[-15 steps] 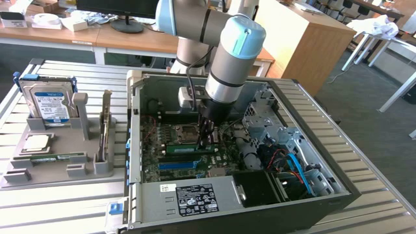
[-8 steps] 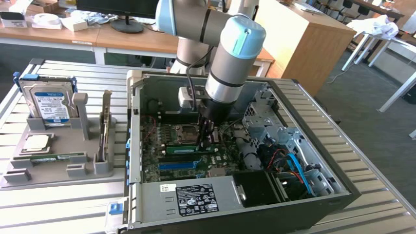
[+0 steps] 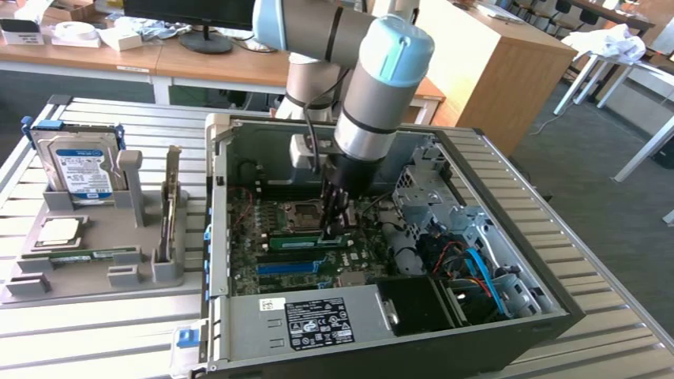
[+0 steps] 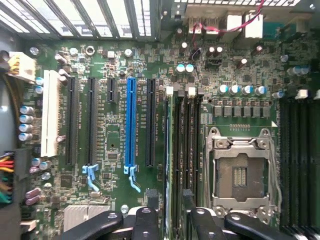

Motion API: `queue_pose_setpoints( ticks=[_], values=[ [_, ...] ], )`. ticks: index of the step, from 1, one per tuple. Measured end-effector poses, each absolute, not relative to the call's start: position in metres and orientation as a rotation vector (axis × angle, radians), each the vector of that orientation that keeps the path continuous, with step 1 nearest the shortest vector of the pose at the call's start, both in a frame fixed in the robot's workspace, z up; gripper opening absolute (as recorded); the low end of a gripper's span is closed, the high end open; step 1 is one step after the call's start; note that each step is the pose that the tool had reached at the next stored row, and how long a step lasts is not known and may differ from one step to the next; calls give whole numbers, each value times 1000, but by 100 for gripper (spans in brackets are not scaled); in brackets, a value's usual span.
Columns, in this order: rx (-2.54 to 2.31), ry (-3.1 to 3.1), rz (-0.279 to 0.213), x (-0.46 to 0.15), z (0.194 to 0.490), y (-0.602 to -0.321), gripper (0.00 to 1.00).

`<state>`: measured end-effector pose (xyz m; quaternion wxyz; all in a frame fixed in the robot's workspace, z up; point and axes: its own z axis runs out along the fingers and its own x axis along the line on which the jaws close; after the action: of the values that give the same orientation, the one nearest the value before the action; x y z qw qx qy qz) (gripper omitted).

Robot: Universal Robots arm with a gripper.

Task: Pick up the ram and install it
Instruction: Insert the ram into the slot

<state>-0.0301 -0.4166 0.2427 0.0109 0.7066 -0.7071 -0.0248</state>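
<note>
Over the motherboard (image 4: 112,135), the gripper (image 4: 172,212) stood open astride the ram (image 4: 170,150), which sat upright in its slot, apparently at the release step, which would call for a straight lift clear.

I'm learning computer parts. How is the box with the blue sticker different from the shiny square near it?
The hard drive stands upright; the processor chip lies flat. The hard drive is bigger and wears a blue label; the processor chip is a plain silver square. Both sit in the grey holder.
</note>
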Motion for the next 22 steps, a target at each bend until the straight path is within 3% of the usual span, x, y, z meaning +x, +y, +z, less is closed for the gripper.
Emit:
queue_pose_setpoints(
  ticks=[22],
  values=[
    [2200, -2202, -67, -30, 330, -417, 31]
  ],
)
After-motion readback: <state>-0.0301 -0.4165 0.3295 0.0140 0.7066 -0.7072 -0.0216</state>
